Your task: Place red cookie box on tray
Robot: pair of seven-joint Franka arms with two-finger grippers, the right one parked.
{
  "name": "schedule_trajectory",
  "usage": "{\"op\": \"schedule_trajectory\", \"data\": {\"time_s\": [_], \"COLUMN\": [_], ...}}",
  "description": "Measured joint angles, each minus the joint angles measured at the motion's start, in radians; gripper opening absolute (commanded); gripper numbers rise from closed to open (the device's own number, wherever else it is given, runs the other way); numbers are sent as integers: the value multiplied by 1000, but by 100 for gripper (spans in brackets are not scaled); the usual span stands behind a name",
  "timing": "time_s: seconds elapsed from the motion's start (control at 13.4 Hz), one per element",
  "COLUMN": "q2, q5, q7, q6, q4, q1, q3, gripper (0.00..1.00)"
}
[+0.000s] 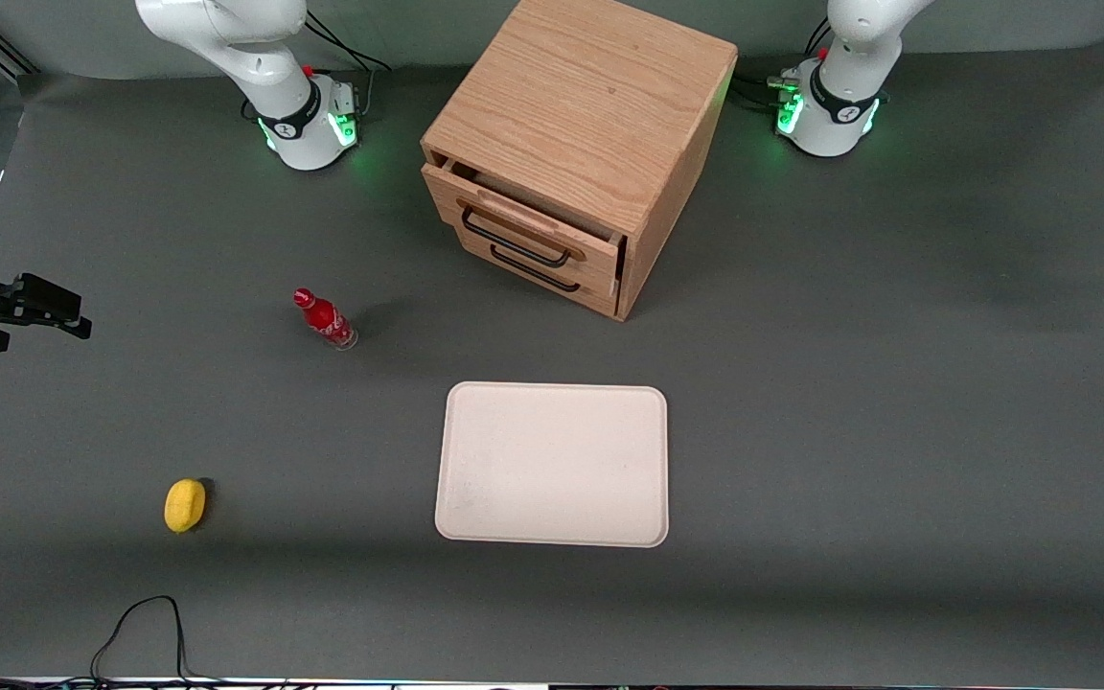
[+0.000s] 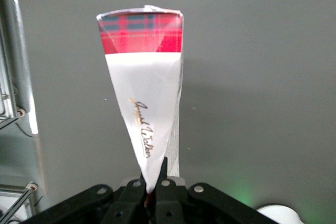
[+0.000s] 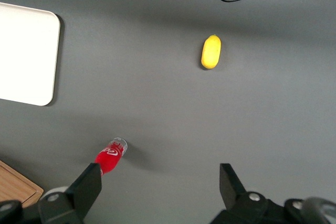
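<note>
In the left wrist view my left gripper (image 2: 153, 182) is shut on the red cookie box (image 2: 144, 103). The carton sticks out from the fingers, showing a white face with gold script and a red tartan band at its outer end. Only grey table surface shows under it. The gripper is out of the front view, but a white corner of the box shows at its right edge. The cream-white tray (image 1: 552, 465) lies flat on the table with nothing on it, nearer to the front camera than the wooden cabinet; two of the tray's corners (image 3: 26, 51) show in the right wrist view.
A wooden drawer cabinet (image 1: 571, 144) stands at the table's middle, its top drawer slightly open. A small red bottle (image 1: 325, 319) and a yellow lemon-like object (image 1: 184, 504) sit toward the parked arm's end. A black cable (image 1: 140, 623) lies near the front edge.
</note>
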Motion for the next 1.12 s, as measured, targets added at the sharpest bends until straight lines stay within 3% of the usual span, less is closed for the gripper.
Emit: {"op": "schedule_trajectory", "data": {"time_s": [0.22, 0.67, 0.9, 1.12], "q2": [0, 41, 105, 218], "q5": [-1, -50, -56, -90], "q7": [-131, -334, -386, -546], "q6": [-121, -147, -146, -133], "q4": [164, 220, 247, 330], "q1": [-149, -395, -562, -690], "q3": [-3, -7, -7, -15], "gripper": [0, 0, 0, 0]}}
